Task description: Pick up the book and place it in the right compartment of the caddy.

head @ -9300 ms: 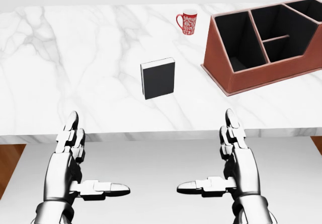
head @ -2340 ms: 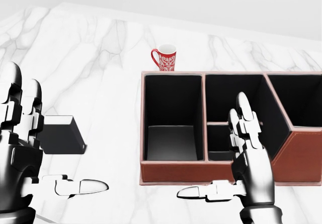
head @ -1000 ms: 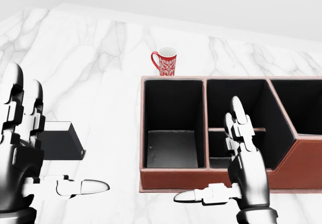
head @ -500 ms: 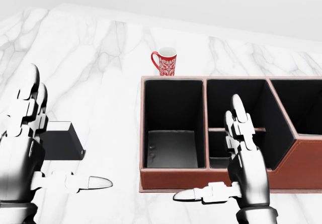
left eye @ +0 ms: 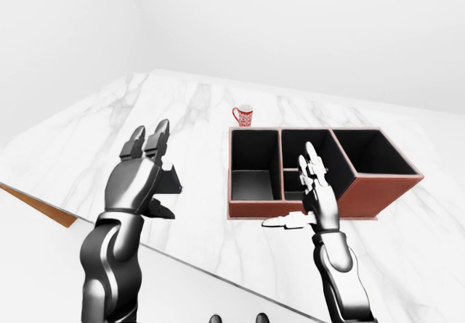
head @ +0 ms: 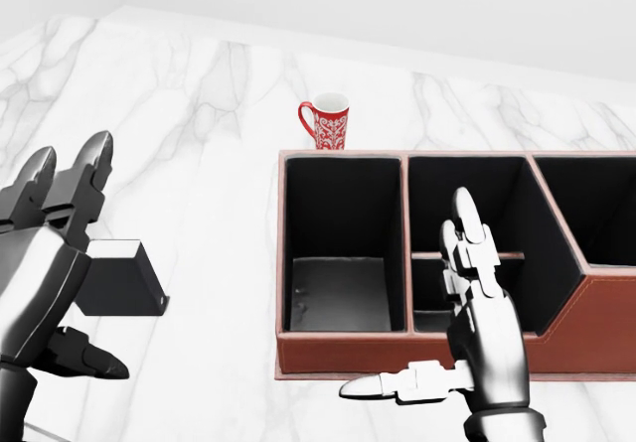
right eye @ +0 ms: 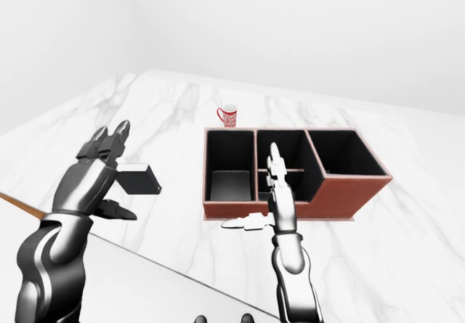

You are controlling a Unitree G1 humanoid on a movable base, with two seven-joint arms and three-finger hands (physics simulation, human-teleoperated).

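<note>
— Left hand (head: 45, 263) up at the left of the head view, fingers spread and tilted toward the book (head: 121, 281), thumb (head: 91, 360) slung underneath. Nothing in it.

— And the book?

— Standing on the marble counter (head: 209, 154), dark cover, pale page edge on top, well left of the caddy (head: 338, 351). The hand partly hides it, so I can't tell whether the fingers touch it; in the right-eye view it looks just beside the palm.

— Right hand?

— Right hand (head: 477, 333) is open too, fingers straight up, thumb out sideways to the left, standing before the caddy's low brown wall near the middle compartments.

— The caddy itself?

— Brown outside, black inside: one deep bin at the left, a split middle, a big right bin running off the head view. A red patterned mug (head: 325, 122) stands just beyond its top-left corner.
</note>
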